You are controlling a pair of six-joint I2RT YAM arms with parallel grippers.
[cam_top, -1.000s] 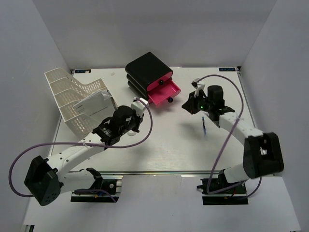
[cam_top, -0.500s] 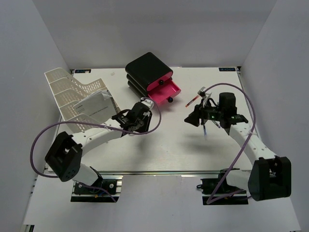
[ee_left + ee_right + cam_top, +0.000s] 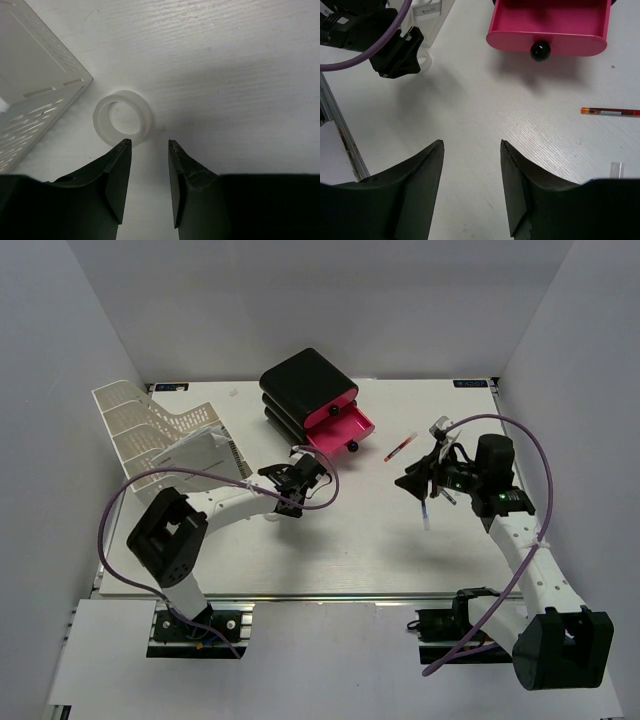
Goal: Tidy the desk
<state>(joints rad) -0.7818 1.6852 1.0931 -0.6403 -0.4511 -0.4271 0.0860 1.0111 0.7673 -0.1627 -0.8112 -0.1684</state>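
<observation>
- Top external: the desk (image 3: 350, 530) runs lengthwise left to right.
- Left end effector (image 3: 150, 144) spread, empty, beside a white ring (image 3: 121, 117).
- Right end effector (image 3: 471, 146) spread, empty.

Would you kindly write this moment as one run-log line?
left gripper: open, at white ring | right gripper: open, empty | pink drawer: open | red pen: on desk

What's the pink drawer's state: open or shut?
Open. The drawer sticks out from the black unit, its pink inside showing from above.
</observation>
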